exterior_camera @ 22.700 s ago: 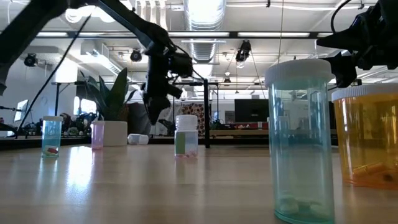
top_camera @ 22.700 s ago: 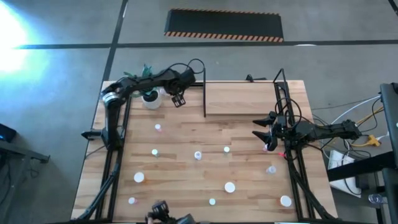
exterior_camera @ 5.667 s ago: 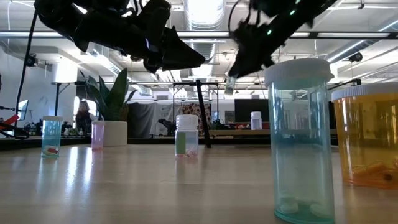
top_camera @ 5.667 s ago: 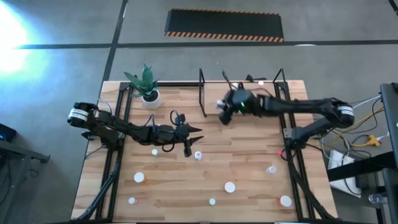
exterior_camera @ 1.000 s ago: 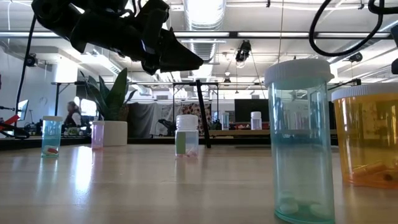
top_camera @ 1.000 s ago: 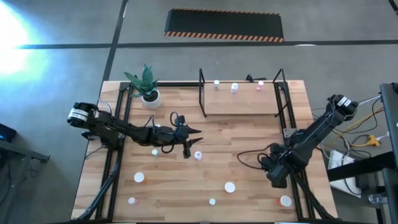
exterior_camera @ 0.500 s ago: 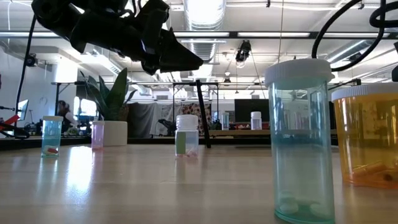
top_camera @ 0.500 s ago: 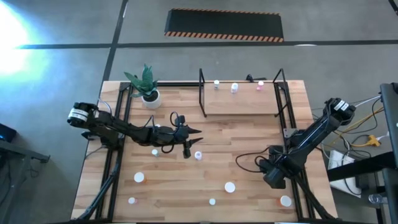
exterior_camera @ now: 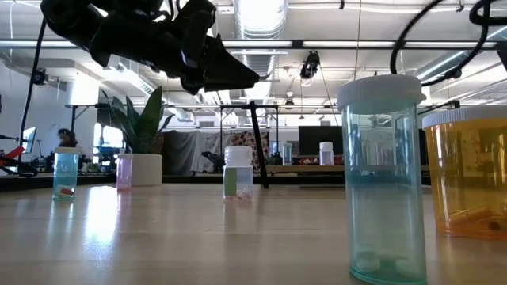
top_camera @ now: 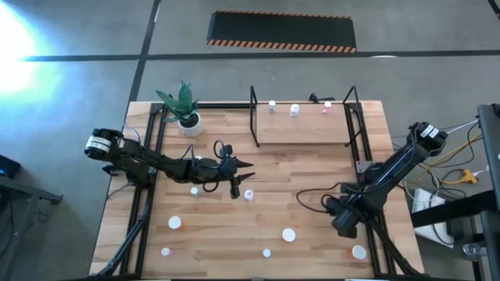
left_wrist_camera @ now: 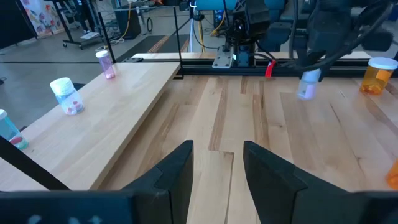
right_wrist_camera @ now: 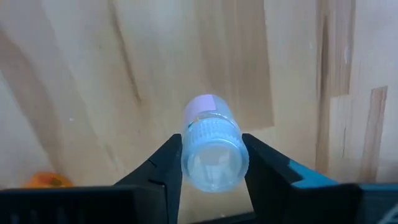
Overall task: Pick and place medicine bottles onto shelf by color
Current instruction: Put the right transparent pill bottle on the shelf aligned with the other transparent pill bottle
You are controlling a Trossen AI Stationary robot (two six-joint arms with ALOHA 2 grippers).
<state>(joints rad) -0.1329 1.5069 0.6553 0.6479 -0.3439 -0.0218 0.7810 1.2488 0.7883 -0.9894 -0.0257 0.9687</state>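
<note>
1. The left gripper [left_wrist_camera: 217,163] sits high over the wooden table [left_wrist_camera: 348,143], its two dark fingers [left_wrist_camera: 177,171] parted with bare planks between them.
2. The shelf [left_wrist_camera: 118,118] holds three bottles — a pink bottle [left_wrist_camera: 106,64], a clear bottle [left_wrist_camera: 66,95] and a blue bottle [left_wrist_camera: 7,129].
3. Farther off, the other arm [left_wrist_camera: 336,31] reaches down over a pale bottle [left_wrist_camera: 308,84]; an orange bottle [left_wrist_camera: 378,75] stands near it.

Three bottles [top_camera: 294,110] on shelf [top_camera: 305,133] at table's [top_camera: 312,172] far edge; plant pot [top_camera: 188,122] left of shelf
</note>
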